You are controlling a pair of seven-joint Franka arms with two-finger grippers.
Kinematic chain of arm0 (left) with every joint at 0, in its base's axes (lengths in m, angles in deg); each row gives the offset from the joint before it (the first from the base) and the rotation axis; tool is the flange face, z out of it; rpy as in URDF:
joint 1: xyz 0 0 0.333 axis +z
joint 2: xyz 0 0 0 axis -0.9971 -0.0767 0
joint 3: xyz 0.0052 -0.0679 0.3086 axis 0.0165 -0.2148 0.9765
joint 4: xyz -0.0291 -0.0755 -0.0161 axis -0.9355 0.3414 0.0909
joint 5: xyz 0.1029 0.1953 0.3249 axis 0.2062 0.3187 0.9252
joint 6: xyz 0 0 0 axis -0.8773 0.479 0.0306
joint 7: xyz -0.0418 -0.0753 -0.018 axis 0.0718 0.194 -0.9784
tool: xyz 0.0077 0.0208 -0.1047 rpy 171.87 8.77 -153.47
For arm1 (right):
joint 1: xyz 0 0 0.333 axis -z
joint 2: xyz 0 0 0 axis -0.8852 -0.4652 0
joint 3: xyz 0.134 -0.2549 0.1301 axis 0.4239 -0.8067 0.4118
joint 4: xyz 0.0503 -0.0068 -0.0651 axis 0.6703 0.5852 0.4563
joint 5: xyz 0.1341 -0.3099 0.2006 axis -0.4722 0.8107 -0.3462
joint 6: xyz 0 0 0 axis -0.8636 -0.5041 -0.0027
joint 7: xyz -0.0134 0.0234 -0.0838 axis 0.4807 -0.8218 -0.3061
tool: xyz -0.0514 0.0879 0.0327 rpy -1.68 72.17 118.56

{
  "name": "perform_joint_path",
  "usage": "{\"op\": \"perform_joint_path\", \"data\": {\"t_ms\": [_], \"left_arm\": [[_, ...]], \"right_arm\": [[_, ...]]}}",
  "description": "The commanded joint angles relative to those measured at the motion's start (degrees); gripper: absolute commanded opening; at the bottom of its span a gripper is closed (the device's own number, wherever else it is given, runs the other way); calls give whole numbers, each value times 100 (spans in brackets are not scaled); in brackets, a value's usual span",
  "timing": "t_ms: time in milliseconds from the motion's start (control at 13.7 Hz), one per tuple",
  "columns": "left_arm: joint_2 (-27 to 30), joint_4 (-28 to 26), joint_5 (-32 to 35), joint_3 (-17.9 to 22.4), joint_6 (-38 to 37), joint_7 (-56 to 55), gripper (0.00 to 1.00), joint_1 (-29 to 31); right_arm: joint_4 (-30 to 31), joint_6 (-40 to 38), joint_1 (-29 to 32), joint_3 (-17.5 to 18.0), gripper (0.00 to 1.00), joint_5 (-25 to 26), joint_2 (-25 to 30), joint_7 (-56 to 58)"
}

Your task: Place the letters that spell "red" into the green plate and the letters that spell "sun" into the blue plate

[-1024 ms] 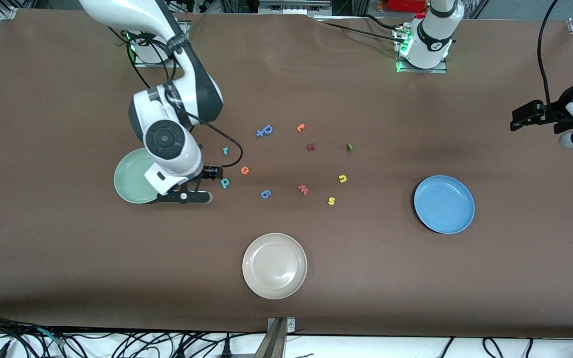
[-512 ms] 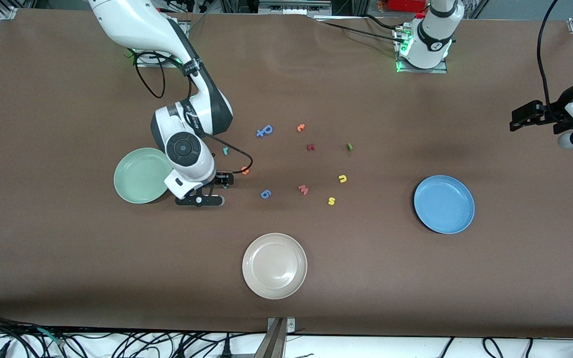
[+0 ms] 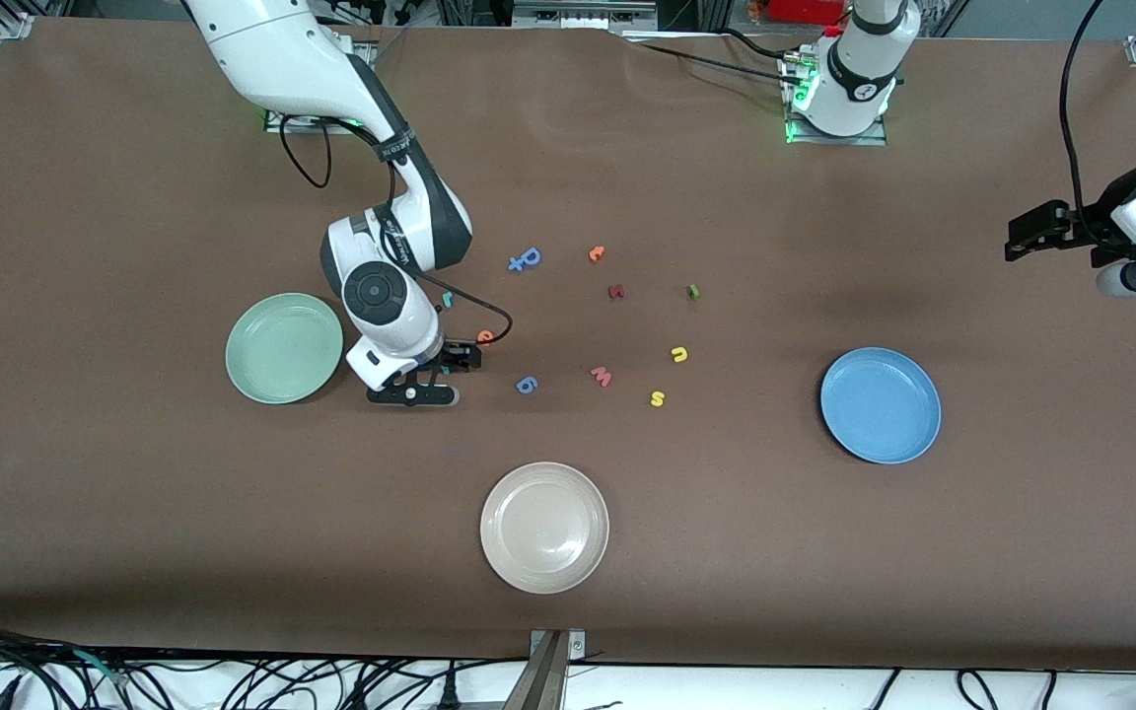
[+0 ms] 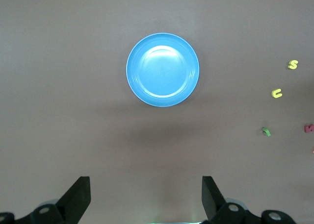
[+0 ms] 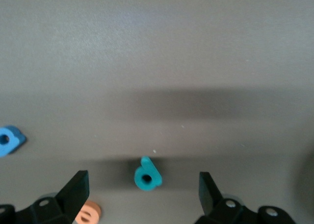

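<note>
Lining up on the teal "d" (image 5: 147, 175), flat on the table (image 3: 134, 493) beside the green plate (image 3: 283, 347). Right gripper (image 5: 142, 192) right above it, fingers wide open, empty. Next: drop and pinch. Left gripper (image 4: 146, 197) waiting, open, empty, blue plate (image 4: 163, 69) below.

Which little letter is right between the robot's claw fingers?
The teal "d". It lies between the open right claw's fingers. The orange "e" lies beside one finger, and the blue letter lies off to the side.
</note>
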Motion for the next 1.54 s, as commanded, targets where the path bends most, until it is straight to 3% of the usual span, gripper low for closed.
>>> {"op": "perform_joint_path", "data": {"t_ms": [0, 219, 439, 804, 950, 1243, 1462], "left_arm": [[-81, 169, 78, 10, -43, -7, 100, -23], [-81, 169, 69, 10, -43, -7, 100, -23], [-81, 169, 78, 10, -43, 2, 100, -23], [-108, 169, 69, 10, -43, 2, 100, -32], [-116, 169, 69, 10, -43, 2, 100, -32], [-117, 169, 69, 1, -43, 2, 100, -32], [-117, 169, 69, 1, -43, 2, 100, -32]], "right_arm": [[27, 345, 30, 40, 99, -138, -218, -87], [36, 337, 39, 40, 99, -147, -263, -96], [36, 337, 48, 40, 86, -173, -263, -96], [71, 337, 65, 40, 47, -173, -263, -87], [71, 337, 66, 40, 19, -173, -263, -87], [63, 223, 74, 22, 4, -173, -175, -26], [27, -85, 83, -4, 0, -182, -26, -26]]}}
